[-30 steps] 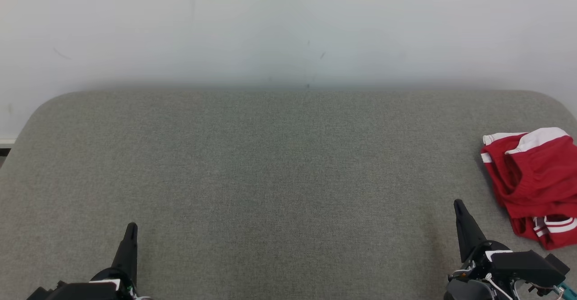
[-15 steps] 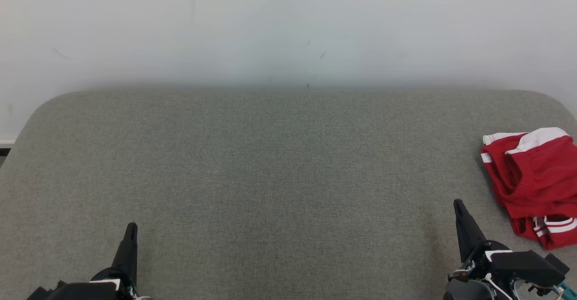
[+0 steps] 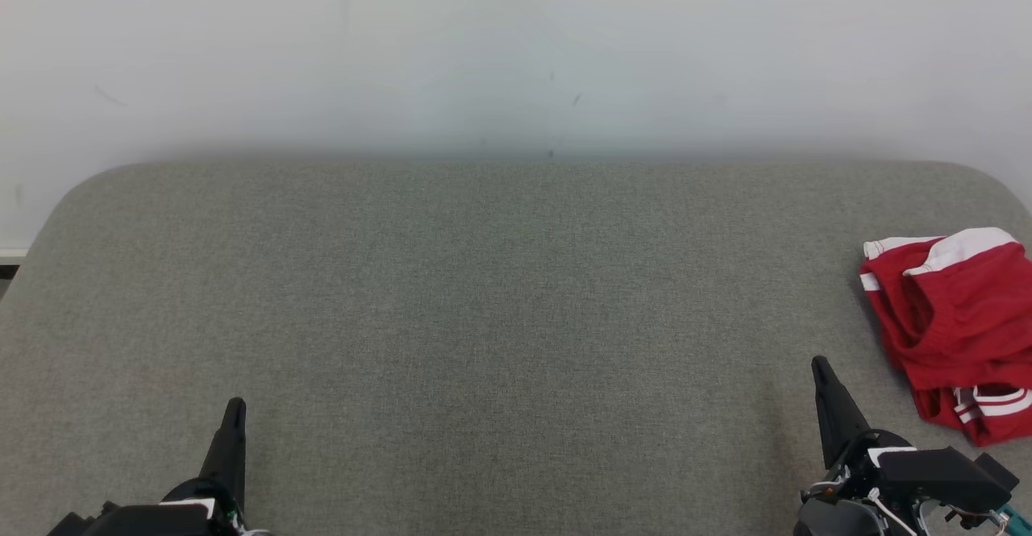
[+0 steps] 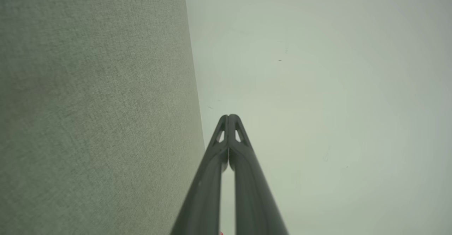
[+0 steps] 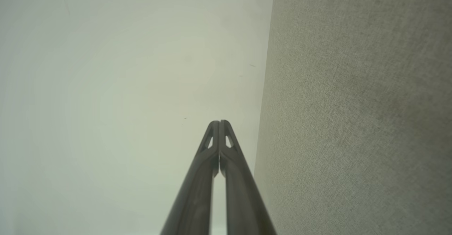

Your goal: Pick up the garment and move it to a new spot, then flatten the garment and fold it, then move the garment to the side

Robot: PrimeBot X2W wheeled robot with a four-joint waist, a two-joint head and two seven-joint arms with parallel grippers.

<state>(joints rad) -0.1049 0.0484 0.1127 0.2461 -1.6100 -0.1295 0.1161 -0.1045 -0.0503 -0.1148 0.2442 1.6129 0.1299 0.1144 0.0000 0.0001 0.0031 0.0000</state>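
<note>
While the left end effector (image 3: 235, 404) and the right end effector (image 3: 819, 363) sit at the near edge of the grey surface (image 3: 500, 318), each pressed closed on nothing, the red-and-white garment (image 3: 955, 326) lies folded at the right edge, near the right end effector but apart from it.

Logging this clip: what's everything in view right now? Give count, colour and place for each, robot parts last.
garment: one, red with white trim, folded at the right edge of the padded surface
padded surface: one, grey fabric, spans the head view
wall: one, white, behind the surface
left gripper: one, black, lower left, fingers shut, empty
right gripper: one, black, lower right, near the garment but apart from it, fingers shut, empty
</note>
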